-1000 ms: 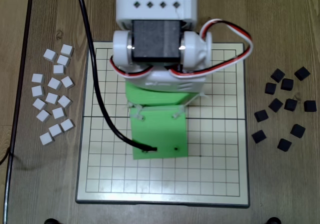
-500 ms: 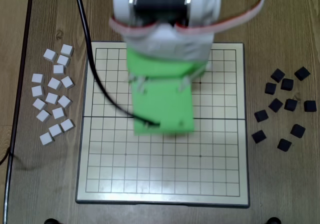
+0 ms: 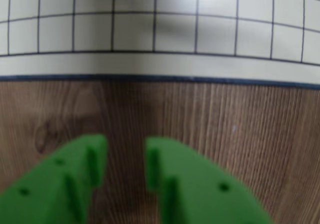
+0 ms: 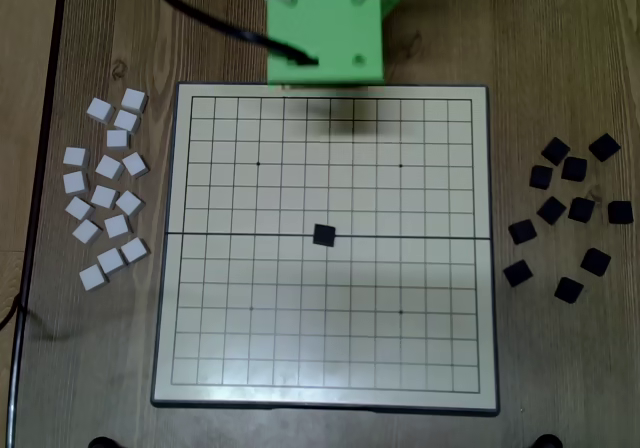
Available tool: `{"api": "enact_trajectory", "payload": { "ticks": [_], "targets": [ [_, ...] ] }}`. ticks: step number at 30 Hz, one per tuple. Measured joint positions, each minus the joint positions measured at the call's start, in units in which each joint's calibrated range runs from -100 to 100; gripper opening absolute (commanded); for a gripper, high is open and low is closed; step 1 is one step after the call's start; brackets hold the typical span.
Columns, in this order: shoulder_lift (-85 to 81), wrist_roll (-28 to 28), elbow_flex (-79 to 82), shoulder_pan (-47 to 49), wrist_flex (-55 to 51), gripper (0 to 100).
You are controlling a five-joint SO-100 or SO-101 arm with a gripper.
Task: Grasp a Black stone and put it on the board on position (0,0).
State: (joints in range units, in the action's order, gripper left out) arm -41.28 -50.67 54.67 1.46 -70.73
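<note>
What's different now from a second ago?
The green gripper pulled back off the board toward the top edge in the overhead view, uncovering a Black stone lying on the fold seam at the centre. The white tiles and spare black tiles stayed put.

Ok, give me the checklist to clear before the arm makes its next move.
1. Small flat black square stone lies on the cream gridded board, on the dark fold seam at the centre crossing: ok.
2. Green two-finger gripper empty, jaws apart in the wrist view: ok.
3. Gripper off the board, over the brown wooden table: ok.
4. No other stone on the board: ok.
5. Spare black tiles grouped right of the board, white tiles left, overhead view: ok.
6. Stone exactly centred on the crossing: cannot tell.
</note>
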Motion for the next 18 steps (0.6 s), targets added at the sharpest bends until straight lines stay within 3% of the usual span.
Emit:
{"api": "enact_trajectory", "payload": {
  "ticks": [7, 18],
  "targets": [
    [-20.82, -0.29, 23.16, -0.65, 1.9, 6],
    [-36.53, -0.05, 37.1, -1.08, 2.86, 6]
  ]
}}
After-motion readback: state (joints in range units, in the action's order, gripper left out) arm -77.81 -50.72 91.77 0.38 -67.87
